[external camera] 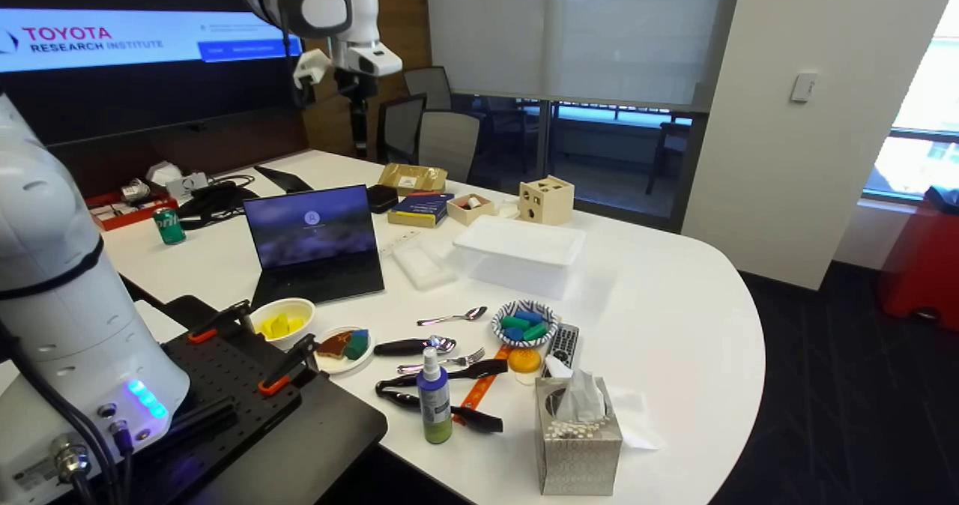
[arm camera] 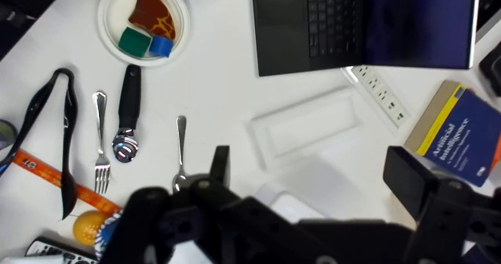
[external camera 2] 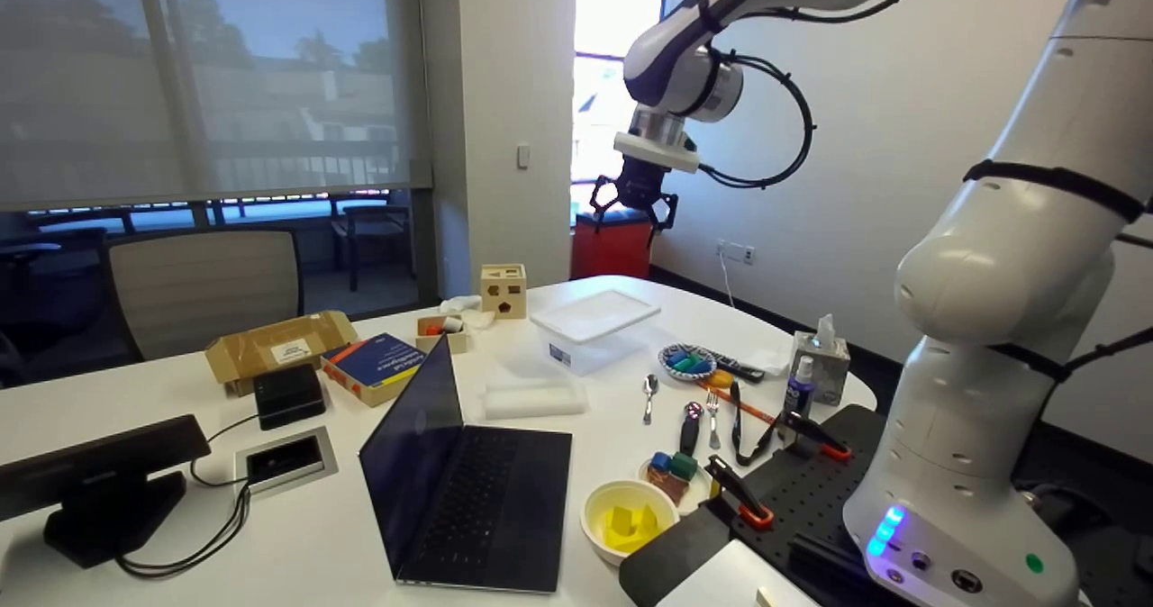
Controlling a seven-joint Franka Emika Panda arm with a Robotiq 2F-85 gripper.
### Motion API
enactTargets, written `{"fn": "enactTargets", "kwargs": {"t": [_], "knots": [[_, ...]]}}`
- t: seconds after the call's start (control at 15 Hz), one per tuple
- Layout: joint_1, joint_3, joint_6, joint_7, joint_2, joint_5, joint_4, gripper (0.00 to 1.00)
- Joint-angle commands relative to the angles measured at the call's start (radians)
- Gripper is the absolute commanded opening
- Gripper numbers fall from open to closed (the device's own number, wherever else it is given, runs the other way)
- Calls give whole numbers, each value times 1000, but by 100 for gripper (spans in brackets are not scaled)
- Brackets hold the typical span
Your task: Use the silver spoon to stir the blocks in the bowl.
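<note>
Fingers stand wide apart before the wrist camera, high above the tabletop. The spoon lies flat there, near the patterned bowl holding blue and green blocks. A scoop rests between spoon and fork; in an exterior view, a tissue box stands in the foreground and a laptop sits farther back.
</note>
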Motion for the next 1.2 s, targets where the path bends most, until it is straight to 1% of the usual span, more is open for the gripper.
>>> {"fn": "enactTargets", "kwargs": {"t": [0.0,0.2,0.4,0.8,0.87,0.93,1.0,1.13], "knots": [[20,-49,208,51,214,11,31,100],[33,-87,365,54,386,51,60,100],[35,-105,447,42,531,104,110,100],[23,-123,439,22,748,133,243,100],[19,-127,432,18,779,131,265,94],[23,-138,424,24,808,123,286,92],[25,-146,421,28,834,119,304,98],[24,-158,415,29,885,116,342,100]]}}
